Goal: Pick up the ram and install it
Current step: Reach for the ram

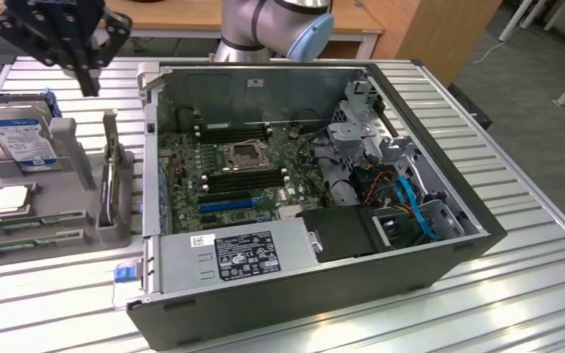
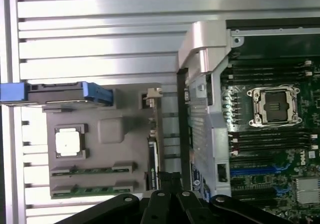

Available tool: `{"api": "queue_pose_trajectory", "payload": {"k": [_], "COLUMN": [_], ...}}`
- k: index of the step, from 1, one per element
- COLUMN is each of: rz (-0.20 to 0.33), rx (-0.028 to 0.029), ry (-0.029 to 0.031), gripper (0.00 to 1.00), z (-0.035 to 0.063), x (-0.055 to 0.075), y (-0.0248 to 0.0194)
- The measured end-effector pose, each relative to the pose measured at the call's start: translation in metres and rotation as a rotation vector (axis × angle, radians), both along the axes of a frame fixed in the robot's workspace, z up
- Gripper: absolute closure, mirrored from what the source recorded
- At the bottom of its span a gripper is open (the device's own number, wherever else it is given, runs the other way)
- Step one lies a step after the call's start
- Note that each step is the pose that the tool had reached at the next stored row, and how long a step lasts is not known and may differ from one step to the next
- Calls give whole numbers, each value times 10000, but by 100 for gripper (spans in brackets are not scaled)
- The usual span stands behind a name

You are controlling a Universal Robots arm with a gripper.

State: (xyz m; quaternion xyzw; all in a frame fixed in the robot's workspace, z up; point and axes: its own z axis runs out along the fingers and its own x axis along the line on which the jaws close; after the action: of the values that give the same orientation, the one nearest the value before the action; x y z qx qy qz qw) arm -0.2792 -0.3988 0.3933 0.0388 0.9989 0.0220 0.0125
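Note:
Two rams stand on edge in the front slots of a grey holder [image 1: 67, 158]: one ram [image 1: 29, 221] [image 2: 92, 170] and a second ram [image 1: 20, 245] [image 2: 92, 189] beside it, both green sticks. My gripper [image 1: 88, 84] [image 2: 170, 180] hangs high above the holder's back end, well clear of both sticks. Its fingers are shut together with nothing between them. To the exterior view's right stands the open computer case [image 1: 430, 257]. Its motherboard shows an empty processor socket [image 1: 244, 155] [image 2: 274, 104] with dark memory slots [image 1: 248, 180] [image 2: 270, 140] on either side.
The holder also carries an upright hard drive [image 1: 18, 140], a square silver processor [image 1: 9, 200] [image 2: 67, 143] and an upright card with a metal bracket [image 1: 115, 184] [image 2: 155, 151]. The case's left wall [image 1: 151, 147] rises between holder and motherboard. Cables [image 1: 410, 198] crowd the case's right side.

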Motion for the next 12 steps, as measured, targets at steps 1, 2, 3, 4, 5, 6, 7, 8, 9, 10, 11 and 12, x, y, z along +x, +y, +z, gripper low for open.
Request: {"api": "queue_pose_trajectory", "payload": {"k": [1,2,3,4,5,6,7,8,9,10,11,12], "rz": [-2,0,1,1,0,-1,0,1,2,1,0,-1], "rx": [0,0,-1,-1,-2,-2,-2,-3,-3,-3,-3,-4], "ry": [0,0,0,0,0,0,0,1,1,0,1,0], "gripper": [89,89,89,89,89,89,89,89,89,89,89,89], "z": [0,0,0,0,0,0,0,0,0,0,0,0], "x": [-44,-90,-133,-182,-227,-273,-318,-362,-407,-452,-500,-545], "y": [0,0,0,0,0,0,0,0,-1,0,0,0]}}
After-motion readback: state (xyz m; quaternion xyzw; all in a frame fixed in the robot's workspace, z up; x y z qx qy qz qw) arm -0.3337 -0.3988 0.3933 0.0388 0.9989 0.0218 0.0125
